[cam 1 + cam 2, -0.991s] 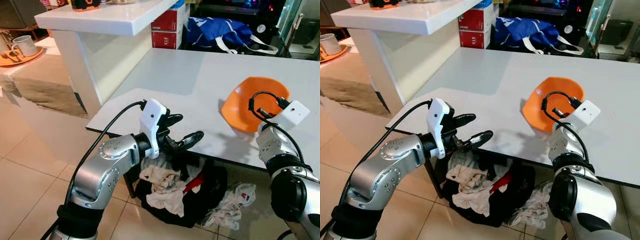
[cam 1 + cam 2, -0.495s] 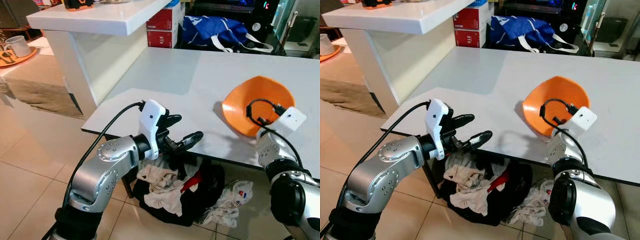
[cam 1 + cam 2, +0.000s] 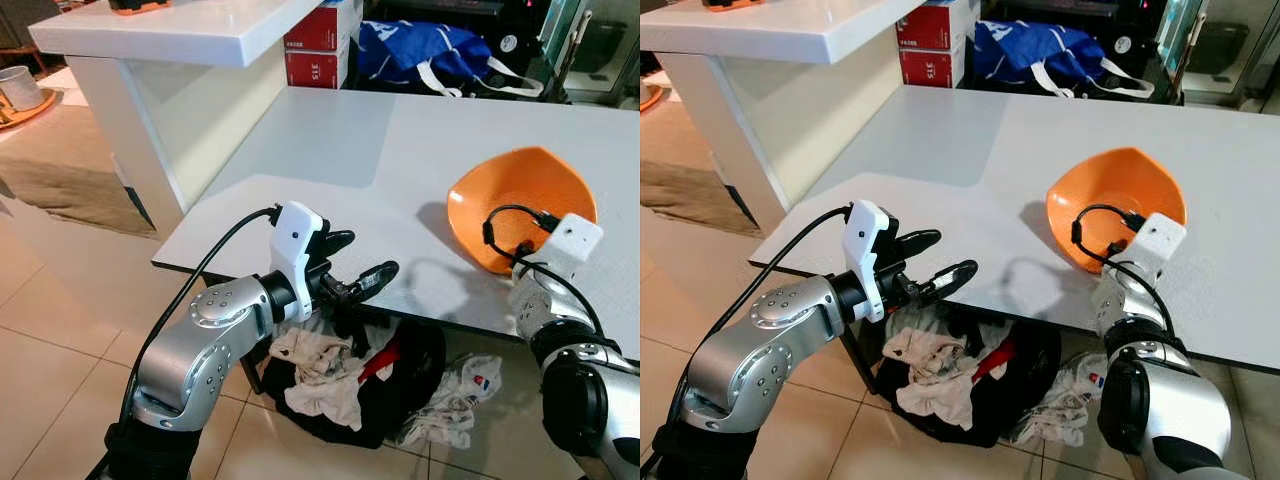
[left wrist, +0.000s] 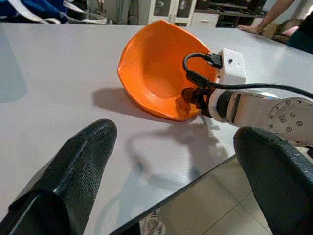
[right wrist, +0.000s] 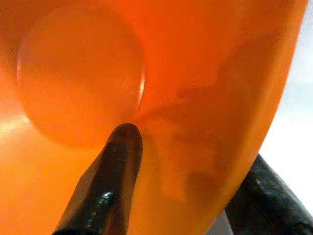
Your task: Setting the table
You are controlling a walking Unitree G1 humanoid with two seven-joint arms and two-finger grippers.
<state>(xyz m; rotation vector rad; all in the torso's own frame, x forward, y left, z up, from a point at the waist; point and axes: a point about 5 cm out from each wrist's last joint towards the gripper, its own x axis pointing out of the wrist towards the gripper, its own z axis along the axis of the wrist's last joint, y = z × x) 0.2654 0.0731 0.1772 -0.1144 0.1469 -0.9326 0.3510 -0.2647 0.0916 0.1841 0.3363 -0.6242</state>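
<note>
Right hand (image 5: 190, 196) clamps the tilted orange bowl's (image 3: 525, 195) rim above the grey table (image 3: 330, 180); left hand (image 3: 352, 262) spread, empty.

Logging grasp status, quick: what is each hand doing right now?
Left hand: open, empty, at the table's near edge.
Right hand: shut on the orange bowl, one finger inside the rim.

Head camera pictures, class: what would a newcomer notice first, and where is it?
The orange bowl, tilted up off the white table near its front edge, pinched at the rim by the right gripper. Next, the left gripper, open, hovering at the table's near edge above a heap of clothes on the floor.
</note>
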